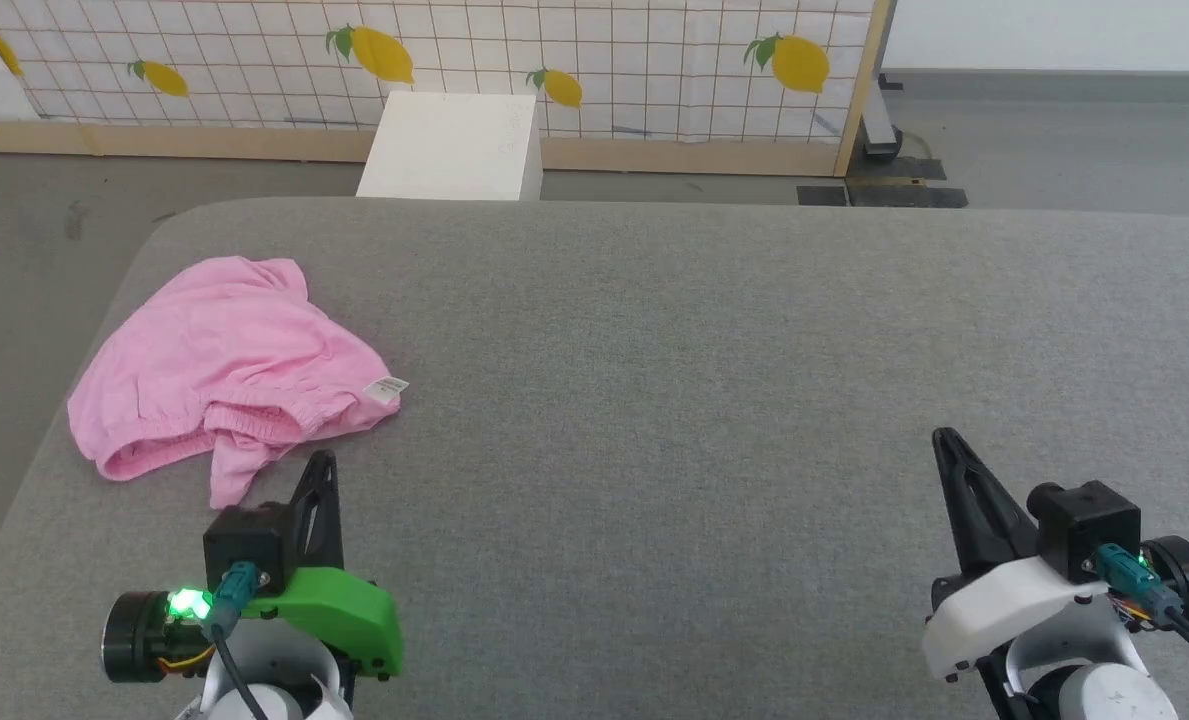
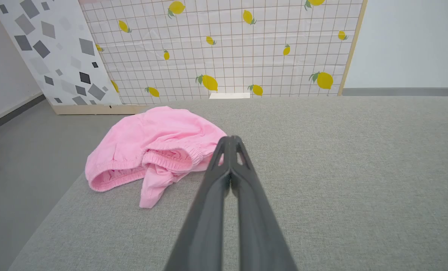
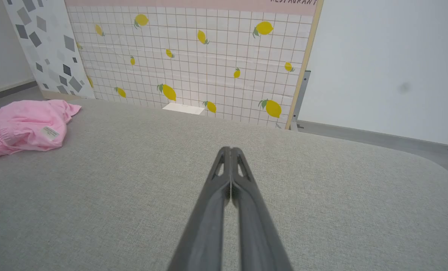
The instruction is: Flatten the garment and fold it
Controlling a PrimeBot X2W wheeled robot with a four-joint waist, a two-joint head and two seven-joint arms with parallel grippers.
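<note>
A broad surface point(image 1: 714, 330) covered in grey, felt-like woven cloth spreads out flat, with a rounded far-left corner. Beyond it stands a panel point(image 1: 634, 60) printed with a thin square grid and yellow lemons, framed in pale wood. A plain white box point(image 1: 451, 147) sits on the floor against the panel.

The garment point(image 1: 224, 370), soft light-pink cotton shorts, lies in a crumpled heap on the far-left part of the surface, near its left edge. Its gathered elastic waistband is puckered and turned toward the robot, and one loose flap trails off the near side.

The left fingers point(image 1: 322, 460), long, dark and tapered, are pressed together on nothing, close to the garment's near edge. The right fingers point(image 1: 944, 437) are likewise closed and empty, well apart from the garment.

A small white rectangular tag point(image 1: 386, 388) lies at the garment's right edge.
</note>
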